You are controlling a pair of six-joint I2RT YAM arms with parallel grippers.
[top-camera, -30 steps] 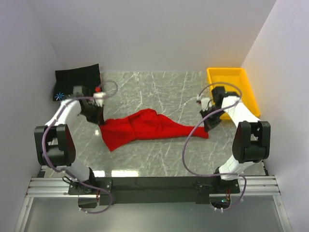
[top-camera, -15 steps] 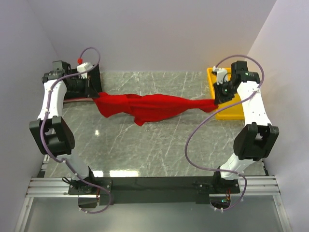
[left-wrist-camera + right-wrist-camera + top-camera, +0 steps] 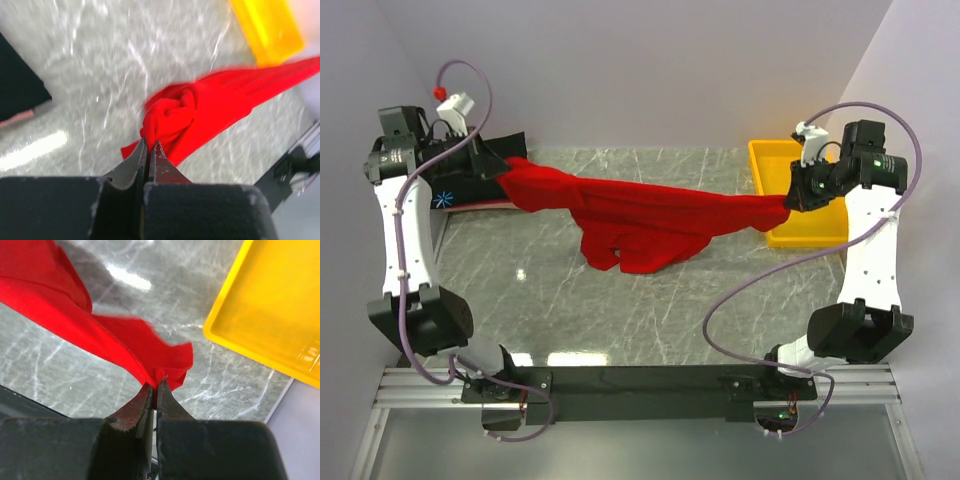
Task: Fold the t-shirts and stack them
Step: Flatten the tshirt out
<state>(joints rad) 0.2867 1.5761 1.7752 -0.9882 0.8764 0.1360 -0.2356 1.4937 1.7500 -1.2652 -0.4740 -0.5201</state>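
The red t-shirt hangs stretched in the air between my two grippers, its middle sagging toward the table. My left gripper is shut on its left end, high at the far left; the bunched red cloth shows just past the fingertips. My right gripper is shut on its right end, raised beside the tray. The black t-shirt with its blue-white starburst mark lies folded at the far left, with a pale pink edge showing under it.
A yellow plastic tray stands at the far right of the grey marble table; it also shows in the right wrist view. White walls close in the left, back and right sides.
Both grippers have lifted the red t-shirt off the table and pulled apart, stretching it out. The left arm rose toward the far left, the right arm rose beside the tray.
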